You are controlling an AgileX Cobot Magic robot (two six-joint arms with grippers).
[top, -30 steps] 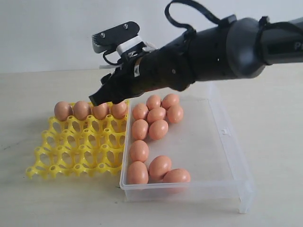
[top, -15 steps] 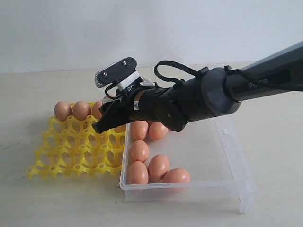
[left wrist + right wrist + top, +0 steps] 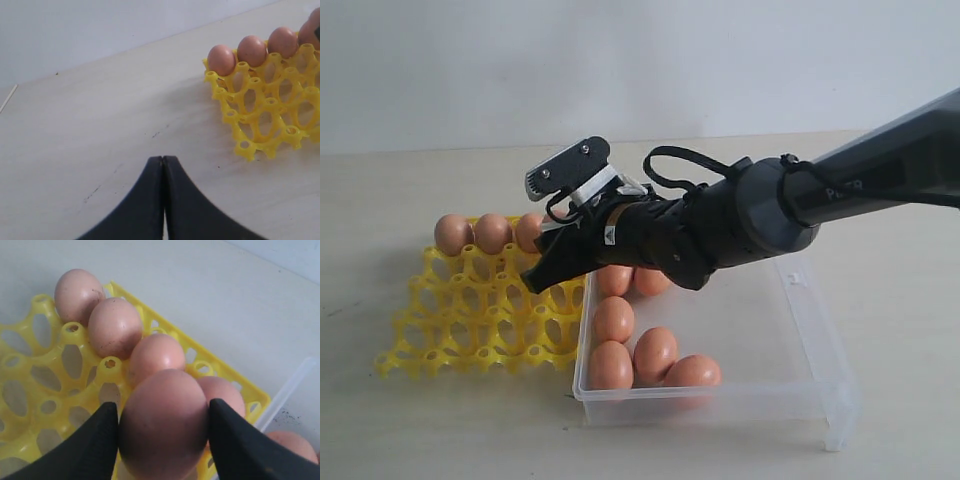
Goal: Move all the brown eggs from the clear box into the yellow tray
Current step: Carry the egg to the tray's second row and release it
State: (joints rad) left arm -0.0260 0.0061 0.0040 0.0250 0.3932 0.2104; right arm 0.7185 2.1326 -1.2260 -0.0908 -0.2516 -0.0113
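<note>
My right gripper (image 3: 536, 279) reaches across the clear box (image 3: 803, 300) and hangs low over the right side of the yellow tray (image 3: 470, 315). In the right wrist view this gripper (image 3: 163, 426) is shut on a brown egg (image 3: 162, 412), one finger on each side. A row of brown eggs (image 3: 115, 327) sits in the tray's back cups just beyond the held egg. Several brown eggs (image 3: 614, 320) lie along the box's left side. My left gripper (image 3: 163, 160) is shut on nothing, above bare table beside the tray (image 3: 260, 117); the exterior view does not show it.
The right arm (image 3: 750, 220) lies across the back of the clear box and hides what is under it. The tray's front rows of cups (image 3: 450, 340) hold nothing. The box's right half (image 3: 750, 330) holds no eggs.
The right arm has come down from above the box's back and now lies low, its gripper just above the tray's right side. The eggs at the back of the box are now hidden behind it.
</note>
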